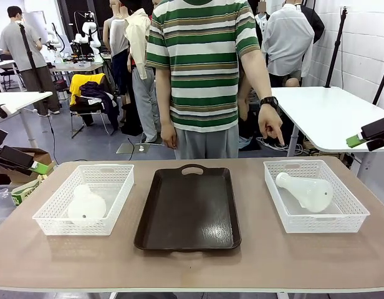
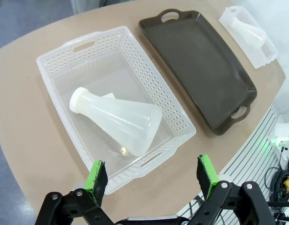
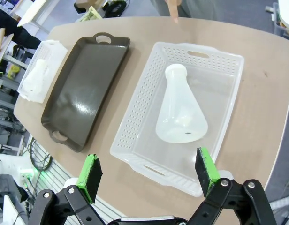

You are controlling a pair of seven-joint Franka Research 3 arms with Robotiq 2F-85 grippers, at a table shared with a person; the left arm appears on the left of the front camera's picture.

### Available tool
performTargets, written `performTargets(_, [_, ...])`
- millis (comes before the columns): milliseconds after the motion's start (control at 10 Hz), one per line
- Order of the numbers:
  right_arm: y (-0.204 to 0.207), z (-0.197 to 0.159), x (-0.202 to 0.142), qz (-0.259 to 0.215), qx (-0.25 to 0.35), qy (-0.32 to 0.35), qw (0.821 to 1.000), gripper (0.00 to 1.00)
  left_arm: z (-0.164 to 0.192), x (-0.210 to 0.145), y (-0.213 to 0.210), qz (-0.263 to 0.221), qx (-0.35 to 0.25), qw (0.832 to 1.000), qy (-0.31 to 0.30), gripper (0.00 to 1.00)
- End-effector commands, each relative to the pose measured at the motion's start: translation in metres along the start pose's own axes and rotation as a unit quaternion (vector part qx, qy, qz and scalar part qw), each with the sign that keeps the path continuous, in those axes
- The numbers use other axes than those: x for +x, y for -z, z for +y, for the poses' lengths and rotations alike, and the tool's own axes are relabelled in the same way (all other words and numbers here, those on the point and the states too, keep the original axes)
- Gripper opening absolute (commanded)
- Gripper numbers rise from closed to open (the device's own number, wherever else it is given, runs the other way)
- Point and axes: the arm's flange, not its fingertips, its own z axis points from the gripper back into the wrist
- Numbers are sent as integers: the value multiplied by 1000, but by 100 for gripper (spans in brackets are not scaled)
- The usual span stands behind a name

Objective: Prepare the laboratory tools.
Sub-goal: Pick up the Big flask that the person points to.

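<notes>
One frosted-white conical flask (image 1: 86, 204) lies on its side in the left white mesh basket (image 1: 52, 215); the left wrist view has this flask (image 2: 118, 121) below my open left gripper (image 2: 153, 175). A second flask (image 1: 305, 190) lies in the right basket (image 1: 354, 215), seen from above as flask (image 3: 181, 112) beneath my open right gripper (image 3: 149, 172). In the front view the left gripper (image 1: 36, 167) sits at the far left edge and the right gripper (image 1: 357, 140) at the far right, both off the table's sides. Nothing is between either pair of fingers.
A dark brown tray (image 1: 189, 208) lies empty between the baskets. A person in a striped shirt stands at the far side, one hand (image 1: 271, 128) pointing down toward the right basket. A white table (image 1: 329, 112) stands behind at the right.
</notes>
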Motion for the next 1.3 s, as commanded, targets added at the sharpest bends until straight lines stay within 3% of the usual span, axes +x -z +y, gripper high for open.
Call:
performTargets(0, [2, -2, 0, -5, 13, -6, 1000, 100, 2, -3, 1, -8, -8, 1000, 9, 100])
performTargets(1200, [2, -2, 0, -5, 13, -6, 1000, 100, 2, -3, 1, -8, -8, 1000, 9, 100])
